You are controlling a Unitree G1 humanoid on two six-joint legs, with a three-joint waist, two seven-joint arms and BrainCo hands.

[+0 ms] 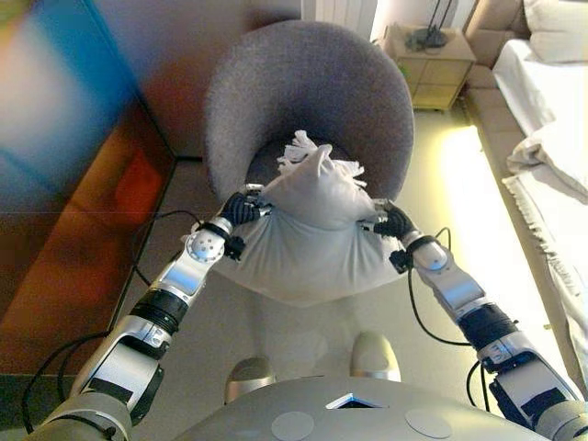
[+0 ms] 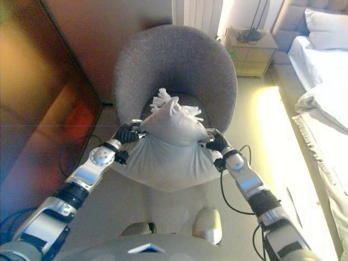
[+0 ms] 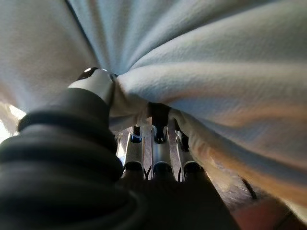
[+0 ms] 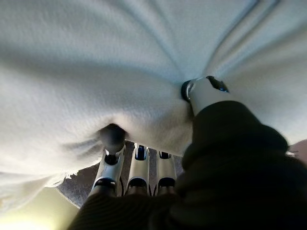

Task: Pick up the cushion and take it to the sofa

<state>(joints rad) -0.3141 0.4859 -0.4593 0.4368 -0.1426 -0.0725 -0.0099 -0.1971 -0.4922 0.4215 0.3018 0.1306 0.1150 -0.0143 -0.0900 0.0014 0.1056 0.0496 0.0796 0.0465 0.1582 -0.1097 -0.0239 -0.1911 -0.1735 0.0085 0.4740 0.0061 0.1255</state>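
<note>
Above grey armchair [image 1: 308,101] seat, white cushion [image 1: 312,234] aloft, left robot hand [image 1: 241,209] and right robot hand [image 1: 393,221] each clamped on it

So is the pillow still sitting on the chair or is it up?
Up, it seems: both hands, left hand and right hand, pinch the cushion, which sags before the chair.

Round grey upholstered armchair [image 1: 308,92] stands centre, on pale floor [image 1: 459,193]. Far right: small wooden nightstand [image 1: 429,62] against the wall, dark items on top. Right edge: bed [image 1: 551,138] with white bedding and a pillow. Left: reddish-brown wooden panel [image 1: 87,266]. Bright light strip falls along the floor beside the bed.
</note>
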